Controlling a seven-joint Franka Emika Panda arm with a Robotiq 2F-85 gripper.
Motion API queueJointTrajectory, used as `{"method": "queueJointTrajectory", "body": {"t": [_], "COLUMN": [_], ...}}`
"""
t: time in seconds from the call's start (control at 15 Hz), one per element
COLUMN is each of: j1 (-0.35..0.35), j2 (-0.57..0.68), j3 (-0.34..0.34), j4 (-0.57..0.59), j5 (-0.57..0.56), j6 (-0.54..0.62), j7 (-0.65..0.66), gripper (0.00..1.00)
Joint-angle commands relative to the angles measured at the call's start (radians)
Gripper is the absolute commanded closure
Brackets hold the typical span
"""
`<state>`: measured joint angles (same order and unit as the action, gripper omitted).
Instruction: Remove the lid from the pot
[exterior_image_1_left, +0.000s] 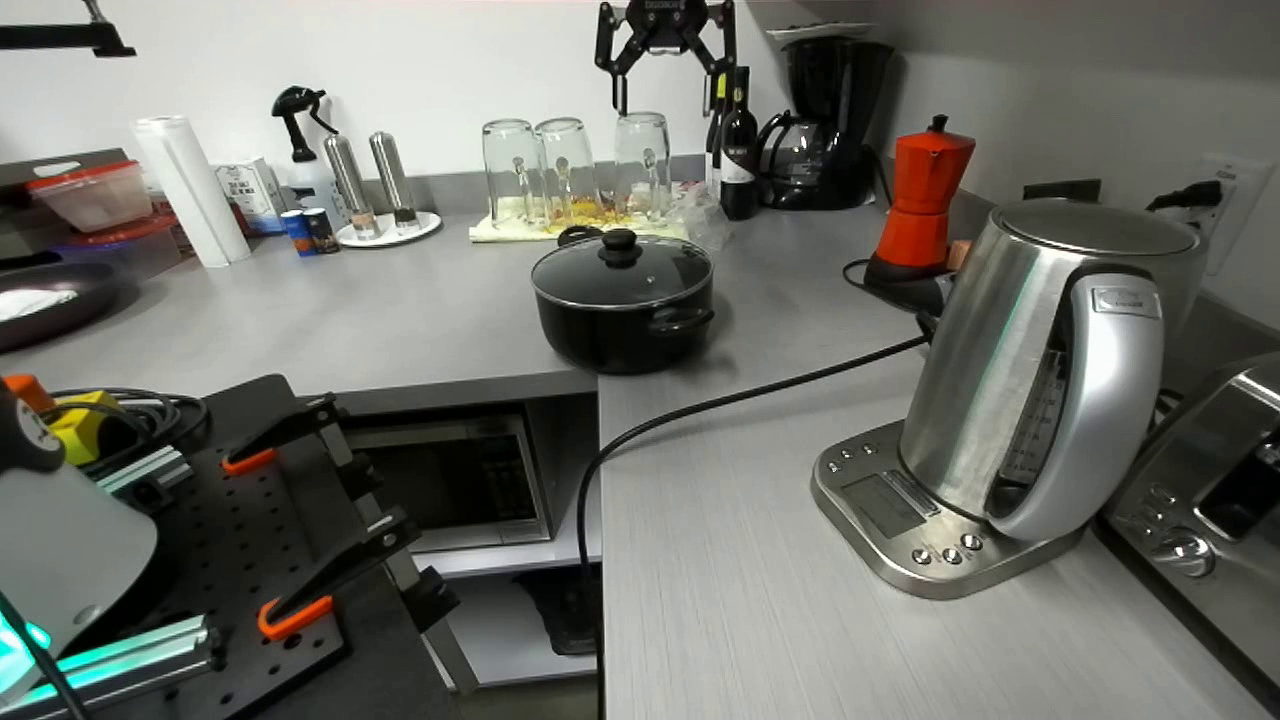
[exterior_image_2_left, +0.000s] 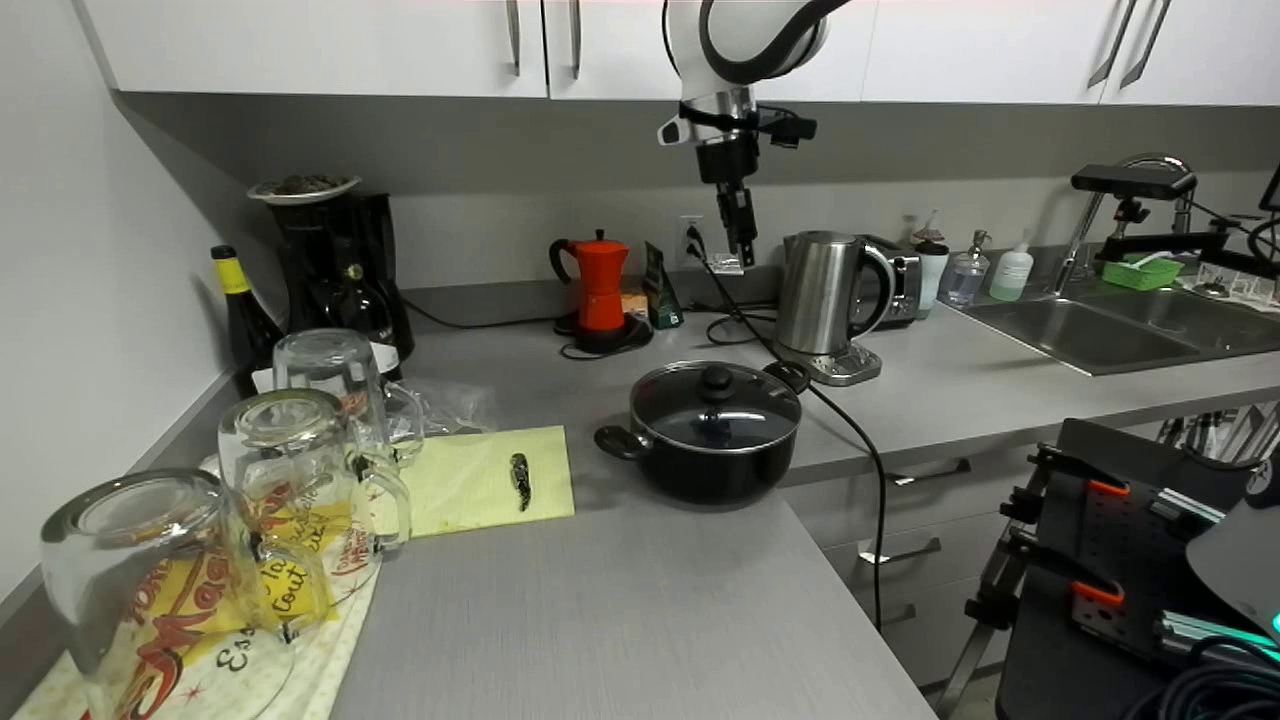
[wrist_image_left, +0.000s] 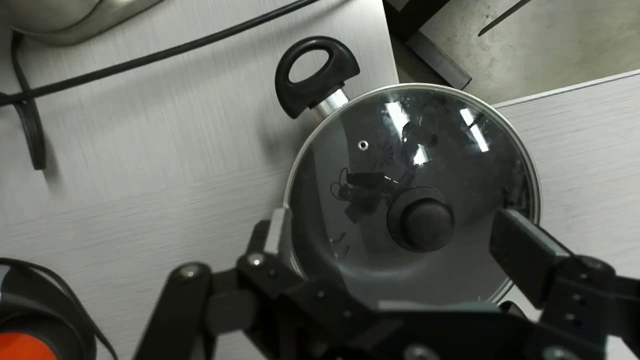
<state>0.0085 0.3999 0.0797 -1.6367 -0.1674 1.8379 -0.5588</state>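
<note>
The low black pot (exterior_image_1_left: 615, 338) (exterior_image_2_left: 712, 478) stands upright on the counter corner, with a short black side handle (wrist_image_left: 340, 62) towards the kettle. The dark glass lid (exterior_image_1_left: 650, 280) (exterior_image_2_left: 690, 425) (wrist_image_left: 480, 185) lies flat on the pot and has a black centre knob (exterior_image_1_left: 620, 248) (exterior_image_2_left: 716, 380) (wrist_image_left: 427, 225). My gripper (exterior_image_1_left: 664, 100) (exterior_image_2_left: 745, 250) (wrist_image_left: 395, 217) is open and empty, pointing down. It is well above the lid and apart from it. In the wrist view the knob shows between the two fingers, a little nearer the right finger. The far pot handle is mostly hidden behind the gripper there.
A black cord (exterior_image_1_left: 760, 388) crosses the counter beside the pot to the steel kettle (exterior_image_1_left: 970, 360). A red moka pot (exterior_image_1_left: 920, 185) stands behind. Glass mugs (exterior_image_1_left: 565, 175) stand upside down on a yellow cloth (exterior_image_2_left: 490, 475). The counter edge (exterior_image_1_left: 480, 390) runs close by the pot.
</note>
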Motion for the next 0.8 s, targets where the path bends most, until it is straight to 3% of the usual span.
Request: {"method": "queueJointTrajectory", "body": {"t": [0.0, 0.73], "j1": [0.007, 0.031], "j2": [0.049, 0.143], "j3": [0.018, 0.062], "j4": [0.025, -0.014], "j5": [-0.016, 0.0], "j6": [0.026, 0.144], "j7": [-0.055, -0.13], "gripper": [0.0, 0.0]}}
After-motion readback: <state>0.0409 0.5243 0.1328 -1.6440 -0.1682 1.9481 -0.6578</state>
